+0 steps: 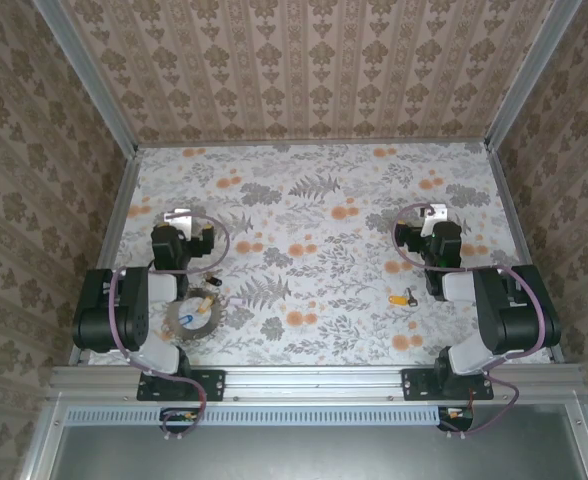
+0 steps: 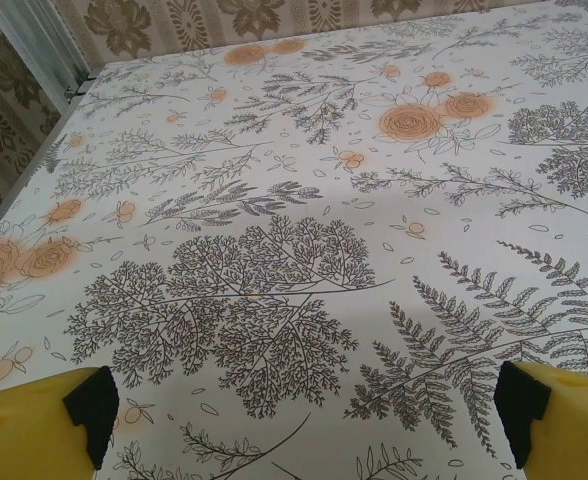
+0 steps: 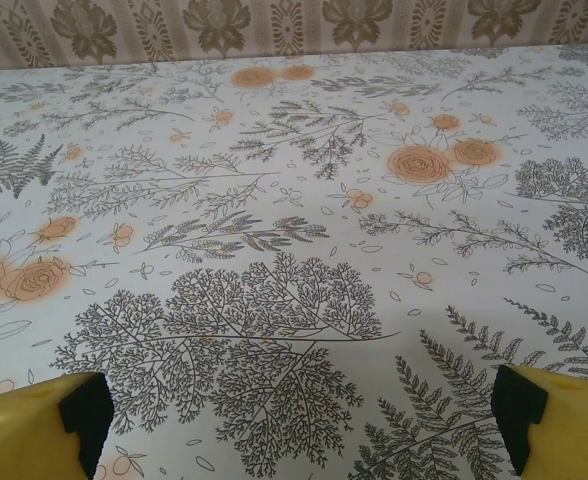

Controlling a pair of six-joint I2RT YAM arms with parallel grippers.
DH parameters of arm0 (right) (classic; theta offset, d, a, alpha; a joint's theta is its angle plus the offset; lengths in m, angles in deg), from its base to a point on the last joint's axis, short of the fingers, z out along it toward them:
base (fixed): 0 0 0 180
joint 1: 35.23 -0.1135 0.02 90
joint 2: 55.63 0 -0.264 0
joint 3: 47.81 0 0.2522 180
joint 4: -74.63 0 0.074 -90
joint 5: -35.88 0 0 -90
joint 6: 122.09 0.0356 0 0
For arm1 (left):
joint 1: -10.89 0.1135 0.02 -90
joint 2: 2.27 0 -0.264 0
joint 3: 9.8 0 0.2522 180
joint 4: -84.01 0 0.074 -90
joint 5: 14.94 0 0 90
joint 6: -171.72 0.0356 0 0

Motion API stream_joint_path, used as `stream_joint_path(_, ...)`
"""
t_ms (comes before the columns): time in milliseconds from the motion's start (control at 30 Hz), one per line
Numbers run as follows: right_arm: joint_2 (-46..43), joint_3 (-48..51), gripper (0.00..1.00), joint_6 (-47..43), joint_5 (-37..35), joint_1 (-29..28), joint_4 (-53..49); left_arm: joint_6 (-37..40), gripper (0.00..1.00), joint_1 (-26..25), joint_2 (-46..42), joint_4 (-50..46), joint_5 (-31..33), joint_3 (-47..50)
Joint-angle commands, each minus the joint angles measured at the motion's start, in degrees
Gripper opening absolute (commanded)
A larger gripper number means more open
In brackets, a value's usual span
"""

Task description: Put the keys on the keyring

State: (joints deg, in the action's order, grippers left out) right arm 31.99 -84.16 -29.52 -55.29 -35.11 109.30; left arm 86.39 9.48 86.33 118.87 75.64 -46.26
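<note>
Keyring (image 1: 196, 320) half hidden under left arm (image 1: 124, 312) at bench (image 1: 314, 200) near edge, keys (image 1: 206, 297) there indistinct; yellow key (image 1: 404, 297) by right arm (image 1: 504, 312). Left tool (image 2: 304, 425) and right tool (image 3: 294, 425) spread wide, holding nothing

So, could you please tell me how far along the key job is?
Done: nothing clearly. The keyring lies on the near left with small keys at it, too small to tell if threaded. In hand: nothing. The left end effector and right end effector are open, empty. Left: at least the yellow key, lying apart.
</note>
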Motion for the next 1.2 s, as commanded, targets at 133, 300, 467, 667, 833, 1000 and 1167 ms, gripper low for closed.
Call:
stream_joint_path(133, -0.07, -1.01, 1.0, -0.73, 0.91, 0.01, 0.0, -0.89, 1.0, 0.0, -0.67, 0.09, -0.32, -0.57)
stream_joint_path(300, -0.06, -1.05, 1.0, -0.72, 0.91, -0.03, -0.04, -0.8, 1.0, -0.08, -0.7, 0.19, -0.24, -0.6)
stream_joint_path(467, -0.05, -0.97, 1.0, -0.63, 0.97, -0.03, 0.0, -1.02, 1.0, 0.0, -0.63, 0.11, -0.23, -0.68)
stream_joint_path(667, -0.16, -0.97, 1.0, -0.55, 0.82, 0.06, 0.01, -1.23, 1.0, 0.25, -0.64, -0.01, -0.4, -0.68)
stream_joint_path(833, 0.04, -1.14, 1.0, -0.38, 0.75, 0.16, -0.17, -1.78, 1.0, 0.88, -0.6, -0.31, -1.12, -0.86)
stream_joint_path(1000, -7.35, -2.29, 1.0, 1.91, -2.12, 1.11, -8.16, -1.29, 1.0, -0.86, -8.26, -8.99, 3.81, -2.31)
stream_joint_path(1167, -19.98, -13.98, 0.99, 12.75, -5.63, 1.01, -35.21, -5.89, 1.0, -1.47, -20.75, -37.43, 3.7, -13.87)
